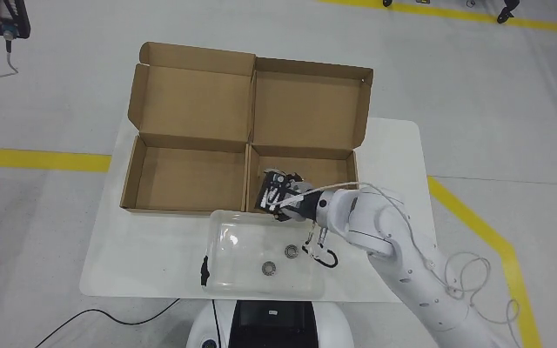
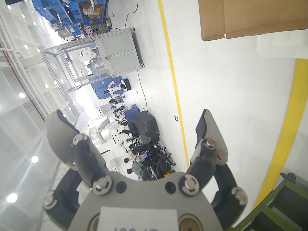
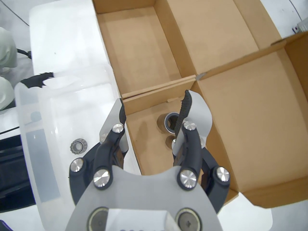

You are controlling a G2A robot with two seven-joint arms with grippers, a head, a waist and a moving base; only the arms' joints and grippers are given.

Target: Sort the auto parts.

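My right gripper (image 1: 280, 193) (image 3: 154, 109) hangs open, holding nothing, over the front left corner of the right cardboard box (image 1: 335, 170) (image 3: 146, 143). On that box's floor, just under the fingers, lie a dark ring bearing (image 3: 170, 122) and a second small metal part (image 3: 171, 142), half hidden by a finger. Two small metal parts (image 1: 291, 251) (image 1: 269, 267) rest in the clear plastic bin (image 1: 219, 248) (image 3: 28, 121) in front of the boxes; one is a toothed bearing (image 3: 77, 146). My left gripper (image 2: 131, 121) is open and empty, pointing out at the room.
The left cardboard box (image 1: 183, 178) (image 3: 134, 46) holds nothing, and both lids stand open at the back. The boxes and bin share a white table (image 1: 130, 252). A black clip (image 1: 204, 270) sits on the bin's left rim.
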